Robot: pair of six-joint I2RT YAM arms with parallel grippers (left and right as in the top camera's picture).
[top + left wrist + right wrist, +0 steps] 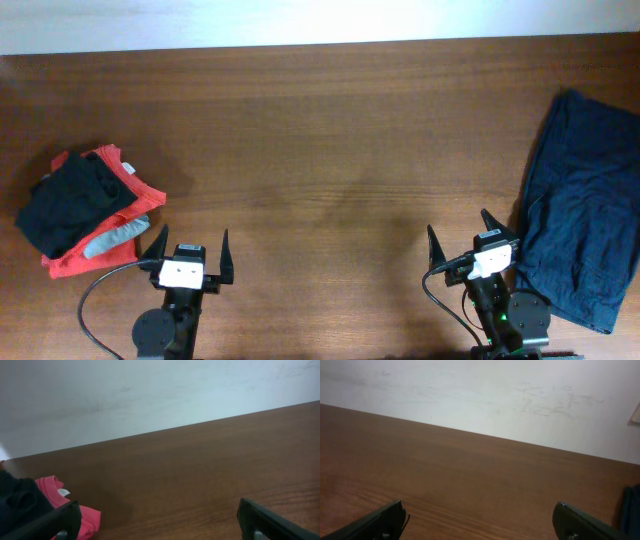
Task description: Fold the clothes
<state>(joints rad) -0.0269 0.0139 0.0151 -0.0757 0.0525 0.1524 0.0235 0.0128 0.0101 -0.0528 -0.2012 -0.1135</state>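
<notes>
A blackish shirt (pixel 68 204) lies bunched on top of a red tee (pixel 125 178) at the table's left edge, with a grey piece (pixel 115 238) under it. A large navy-blue garment (pixel 580 205) lies spread at the right edge. My left gripper (pixel 190 248) is open and empty, near the front edge just right of the pile. My right gripper (pixel 460 232) is open and empty, just left of the navy garment. In the left wrist view the red tee (pixel 55 495) and dark shirt (pixel 17 505) show at lower left. In the right wrist view a navy edge (pixel 632 510) shows at far right.
The brown wooden table (pixel 330 140) runs back to a white wall (pixel 150 395). Black cables loop beside both arm bases near the front edge.
</notes>
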